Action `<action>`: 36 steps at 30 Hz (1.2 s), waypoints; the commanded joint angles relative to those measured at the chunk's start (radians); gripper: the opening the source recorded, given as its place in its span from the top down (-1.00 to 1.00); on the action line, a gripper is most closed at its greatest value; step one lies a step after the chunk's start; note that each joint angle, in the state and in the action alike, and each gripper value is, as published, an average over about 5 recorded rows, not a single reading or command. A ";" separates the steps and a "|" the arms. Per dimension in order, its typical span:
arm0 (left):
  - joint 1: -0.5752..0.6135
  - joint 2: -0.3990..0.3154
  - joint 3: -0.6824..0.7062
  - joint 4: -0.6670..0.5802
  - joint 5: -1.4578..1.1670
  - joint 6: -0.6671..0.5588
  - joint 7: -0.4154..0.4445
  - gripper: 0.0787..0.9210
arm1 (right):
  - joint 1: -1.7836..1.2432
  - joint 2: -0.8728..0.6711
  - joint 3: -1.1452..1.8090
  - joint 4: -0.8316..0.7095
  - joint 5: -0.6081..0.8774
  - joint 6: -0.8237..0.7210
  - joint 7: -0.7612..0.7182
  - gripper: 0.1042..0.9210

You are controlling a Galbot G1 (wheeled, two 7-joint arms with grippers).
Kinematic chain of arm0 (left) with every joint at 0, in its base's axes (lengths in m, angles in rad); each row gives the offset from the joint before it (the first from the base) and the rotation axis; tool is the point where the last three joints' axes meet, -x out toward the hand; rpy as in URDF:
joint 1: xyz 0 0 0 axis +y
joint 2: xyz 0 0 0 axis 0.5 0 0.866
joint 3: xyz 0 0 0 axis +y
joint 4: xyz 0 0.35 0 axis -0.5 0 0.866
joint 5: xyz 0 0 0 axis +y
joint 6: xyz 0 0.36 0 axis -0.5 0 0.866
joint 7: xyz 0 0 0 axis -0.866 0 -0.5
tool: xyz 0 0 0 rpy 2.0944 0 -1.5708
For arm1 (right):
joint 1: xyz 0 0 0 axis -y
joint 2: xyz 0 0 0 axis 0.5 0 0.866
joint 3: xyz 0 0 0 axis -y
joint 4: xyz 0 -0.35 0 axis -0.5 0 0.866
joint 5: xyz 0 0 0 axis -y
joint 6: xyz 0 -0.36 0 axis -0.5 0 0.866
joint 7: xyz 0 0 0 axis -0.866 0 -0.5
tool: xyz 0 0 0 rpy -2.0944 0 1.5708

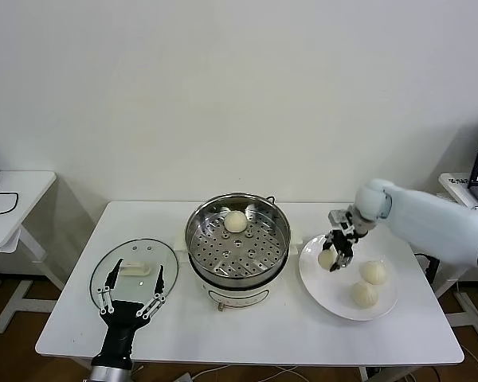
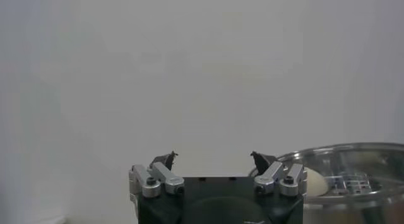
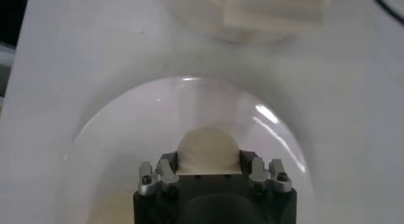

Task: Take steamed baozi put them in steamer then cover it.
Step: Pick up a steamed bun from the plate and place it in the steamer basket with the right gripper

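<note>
Four buns in all: one (image 1: pixel 236 221) lay on the perforated tray at the back of the steamer (image 1: pixel 237 239), two (image 1: pixel 374 272) (image 1: pixel 364 294) rested on the white plate (image 1: pixel 323 288) near the desk's right edge, and one (image 1: pixel 327 259) sat clamped between the fingers of the right gripper (image 1: pixel 332 256), over the plate's left rim. Seen from the right wrist, closed snugly on that bun (image 3: pixel 207 149) with the plate (image 3: pixel 113 137) close beneath. Best done, by judgement, with a light squeeze, a straight lift clear of the plate rim and the steamer's steel wall, then a low release on a bare patch of tray away from the bun already there. Risk of denting the soft dough or clipping the rim if carried too low.

Steamer at the desk's middle, holding that single bun. Glass lid (image 1: pixel 134 272) flat on the desk toward the left front corner, not yet on the pot. Left gripper (image 1: pixel 130 296) spread wide and empty, hanging over the lid's near edge, idle.
</note>
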 commanded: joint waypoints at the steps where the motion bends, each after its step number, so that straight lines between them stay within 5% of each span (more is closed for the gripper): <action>1: -0.001 0.008 0.005 -0.008 -0.002 0.003 -0.001 -0.77 | 0.387 0.095 -0.166 0.081 0.178 -0.024 -0.102 -0.32; 15: -0.016 0.013 0.016 -0.009 -0.001 0.008 -0.006 -0.77 | 0.474 0.394 -0.285 0.222 0.535 -0.189 0.110 -0.32; 36: -0.011 0.001 0.008 -0.010 -0.002 -0.002 -0.016 -0.77 | 0.245 0.617 -0.300 0.105 0.492 -0.294 0.357 -0.30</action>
